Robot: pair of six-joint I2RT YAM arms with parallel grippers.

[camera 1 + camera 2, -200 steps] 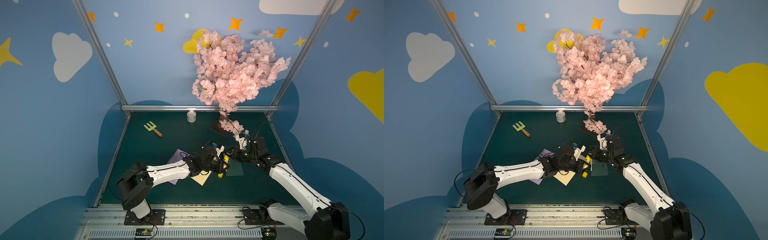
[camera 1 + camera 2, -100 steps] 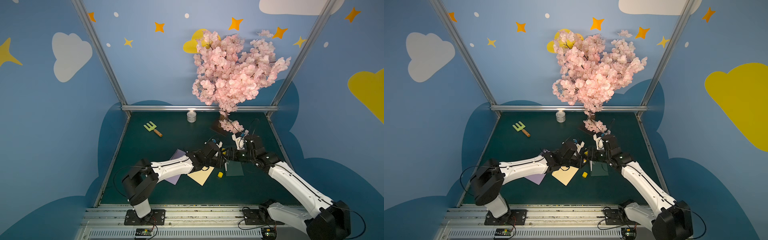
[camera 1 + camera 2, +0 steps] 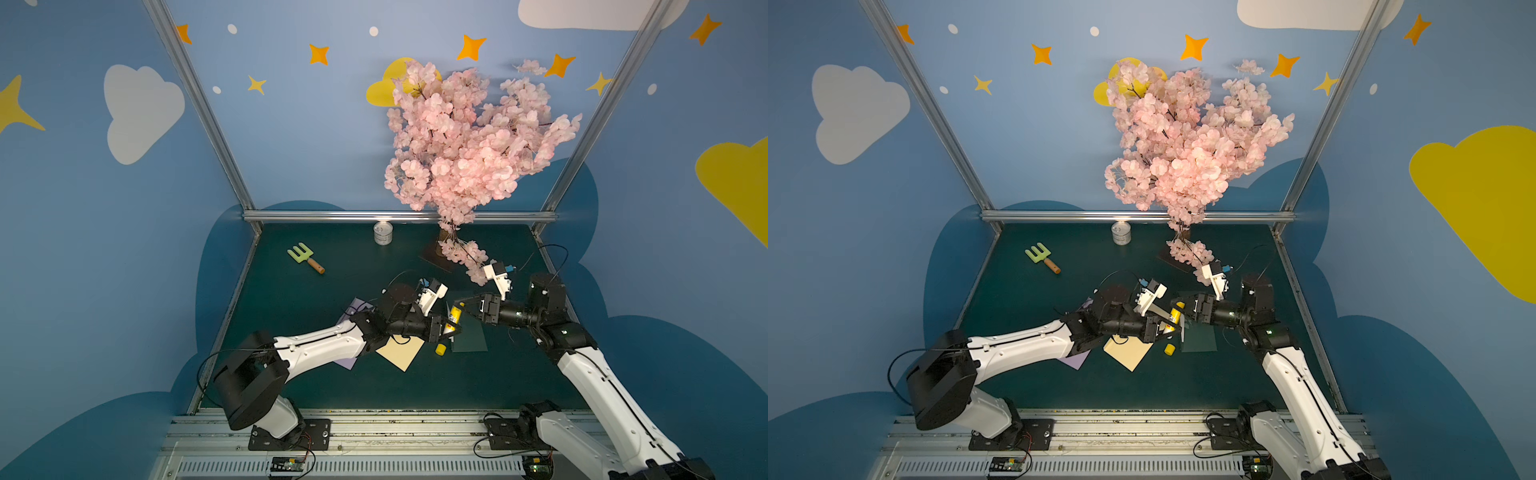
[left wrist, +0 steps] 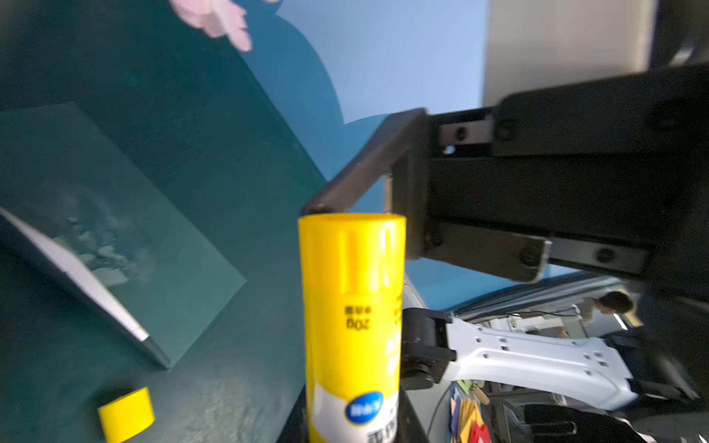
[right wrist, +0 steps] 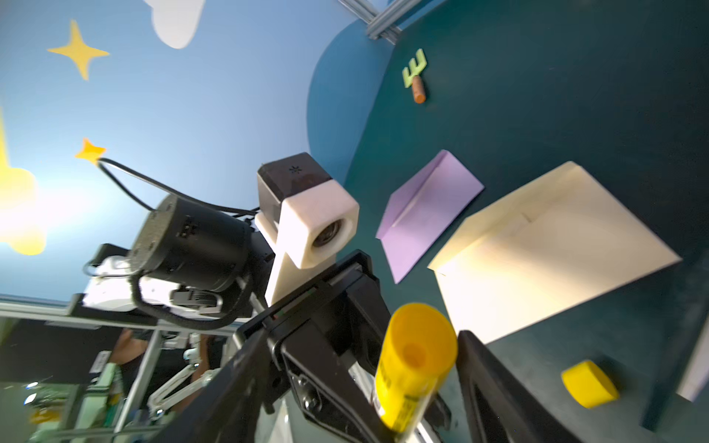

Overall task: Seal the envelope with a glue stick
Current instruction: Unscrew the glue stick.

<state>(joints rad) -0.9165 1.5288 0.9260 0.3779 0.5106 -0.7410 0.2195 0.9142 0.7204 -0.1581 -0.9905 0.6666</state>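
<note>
My left gripper (image 3: 451, 328) is shut on the lower body of the yellow glue stick (image 3: 455, 316), which stands nearly upright above the mat. The stick's ribbed end (image 4: 351, 249) points at my right gripper (image 3: 460, 308), which is open with one finger on each side of that end (image 5: 416, 345), not touching it. The glue tip is hidden. The stick's yellow cap (image 3: 440, 349) lies loose on the mat just below. A dark green envelope (image 3: 469, 336) lies flat under the right gripper, its flap raised (image 4: 88, 284).
A cream envelope (image 3: 401, 353) and a purple envelope (image 5: 426, 207) lie under the left arm. Farther back are a green toy rake (image 3: 305, 257), a small tin (image 3: 382, 233) and a pink blossom tree (image 3: 469, 145) whose low branch hangs near the right wrist.
The right gripper's jaws have gone from shut to open around the stick's end. The left arm swung back a little and returned, still holding the stick.
</note>
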